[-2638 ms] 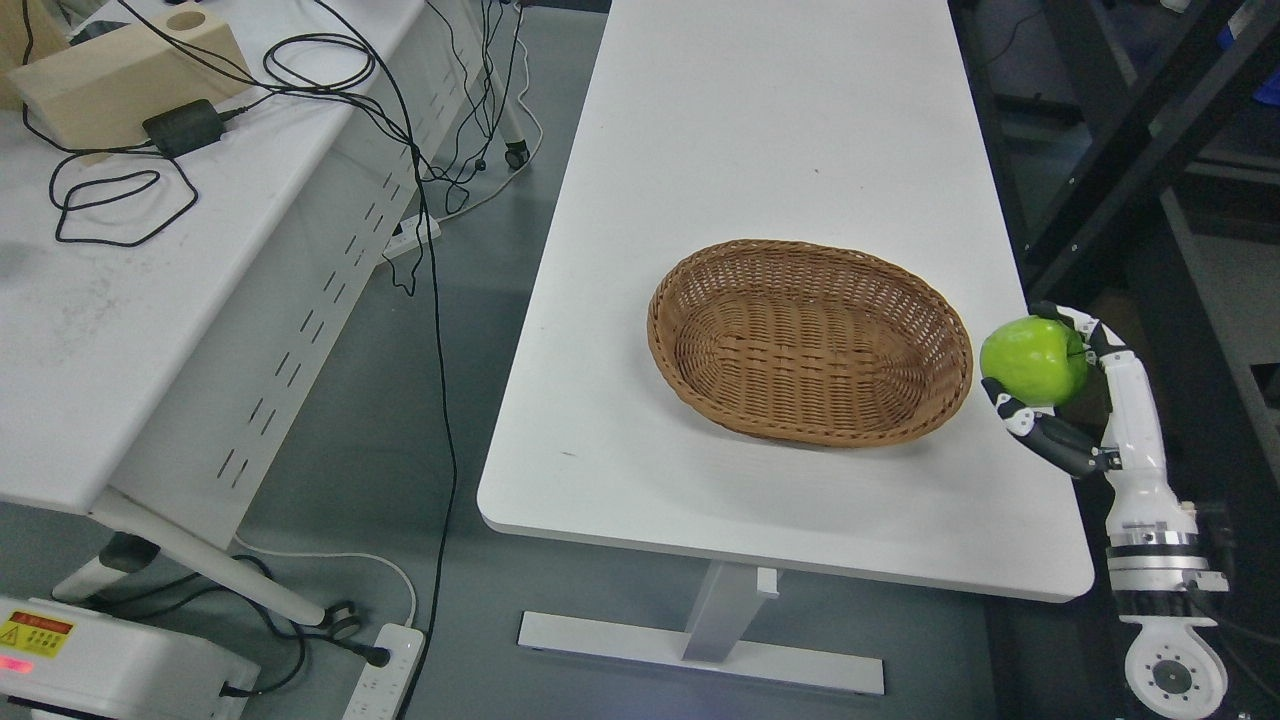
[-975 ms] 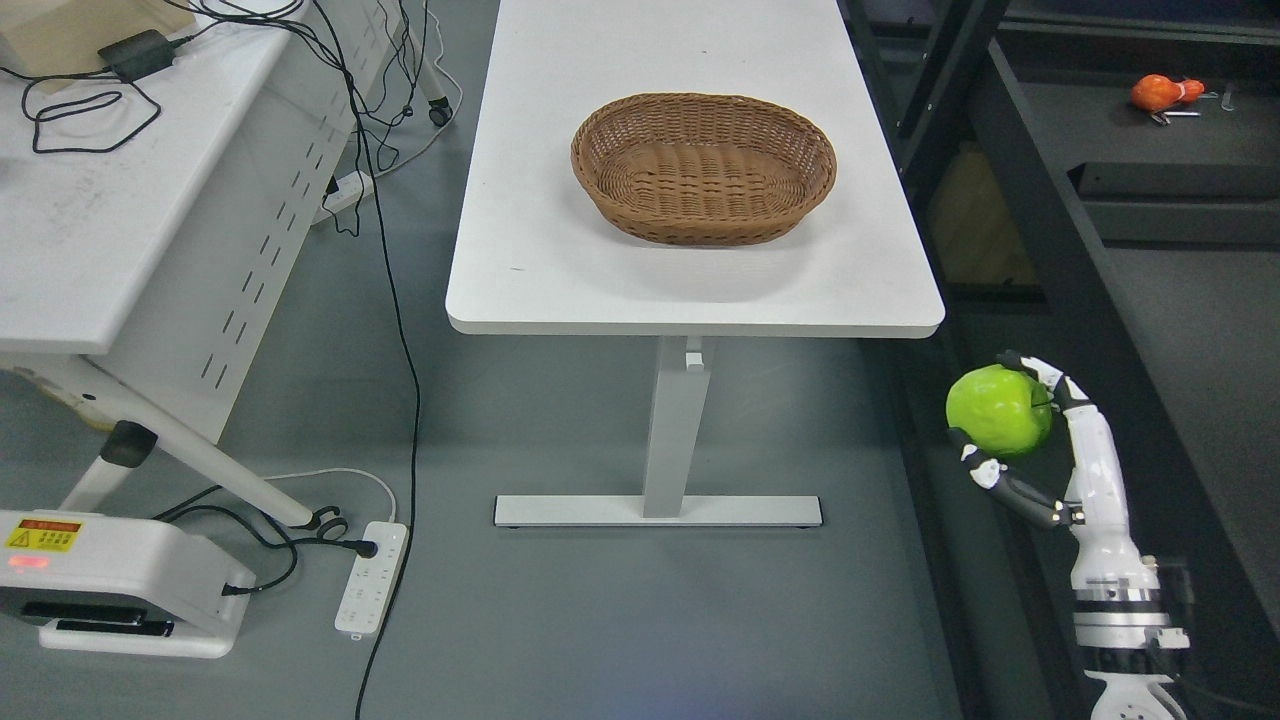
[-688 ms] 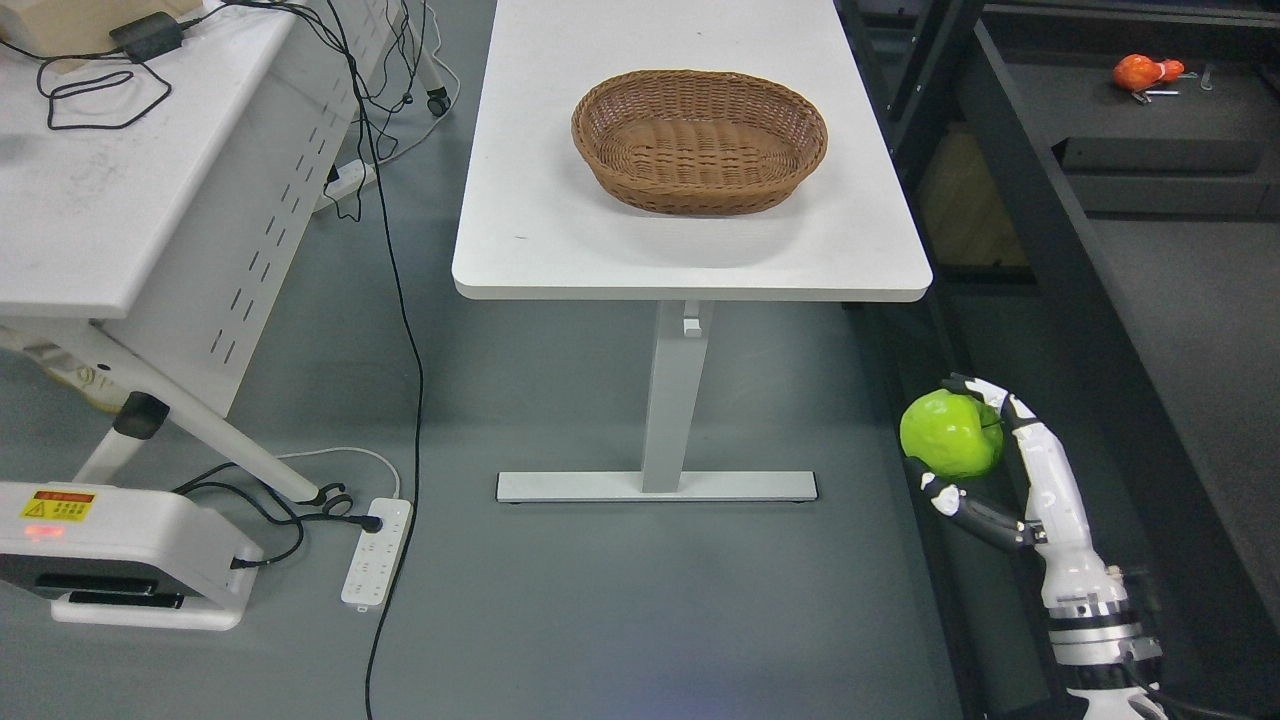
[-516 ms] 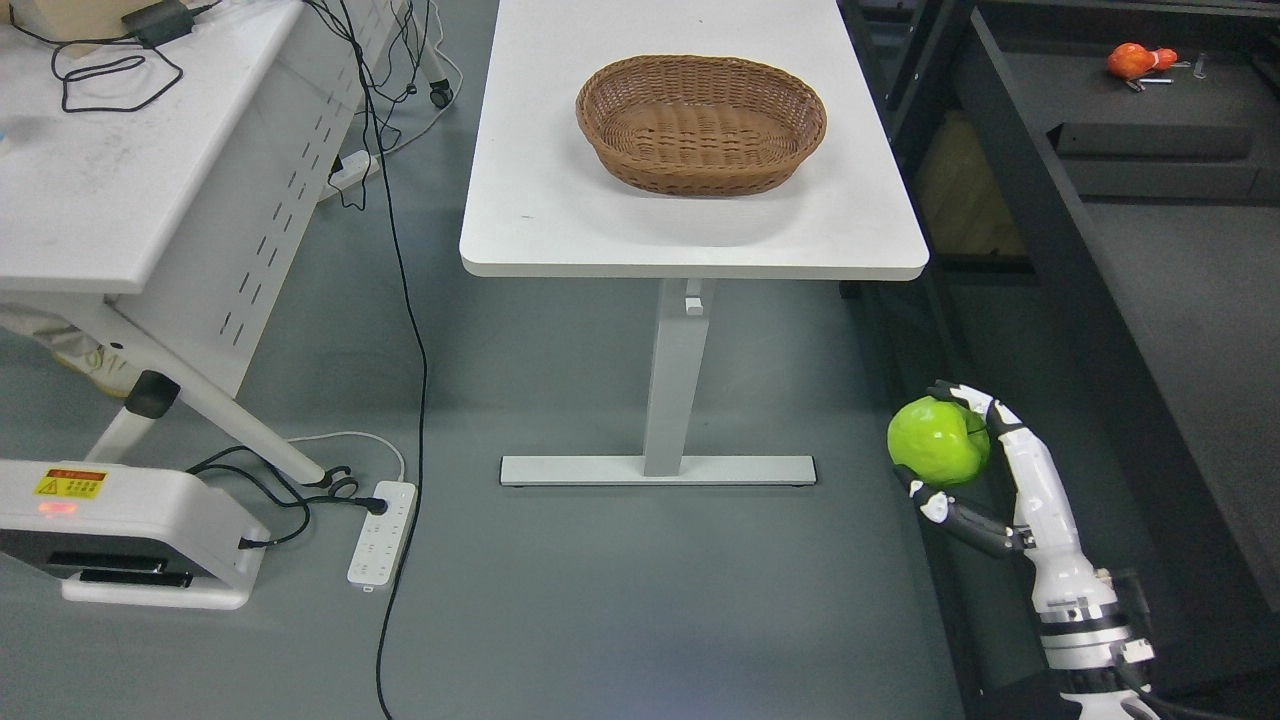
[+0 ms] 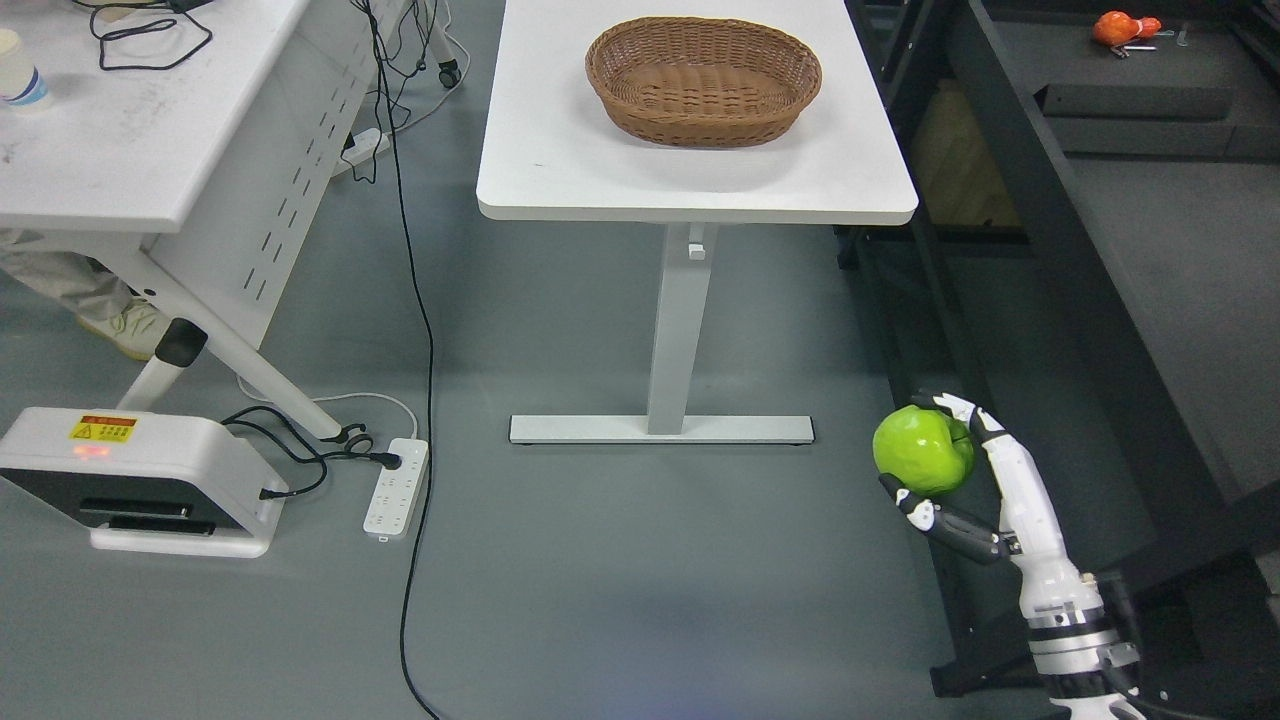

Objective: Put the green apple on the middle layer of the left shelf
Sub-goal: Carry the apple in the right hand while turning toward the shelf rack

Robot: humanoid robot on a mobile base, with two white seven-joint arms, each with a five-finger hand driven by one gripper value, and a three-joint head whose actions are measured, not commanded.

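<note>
So the right hand [image 5: 950,470] comes up from the bottom right corner with its fingers [image 5: 962,408] wrapped around the green apple [image 5: 922,449], thumb hooked under it and the other fingers curled over the top. The apple is up in the air over the grey floor [image 5: 620,560], right next to the front edge of the dark shelf [image 5: 1150,260] that fills the right side of the view. There's a small orange thing [image 5: 1118,25] sitting way back on that shelf, too tiny to say what it is. The wicker basket [image 5: 703,78] sits on the white desk [image 5: 690,185] at the top, well apart from the apple. Further left is another desk [image 5: 120,150] with cables on it, plus a power strip [image 5: 396,486] and a white box [image 5: 130,475] on the floor.
</note>
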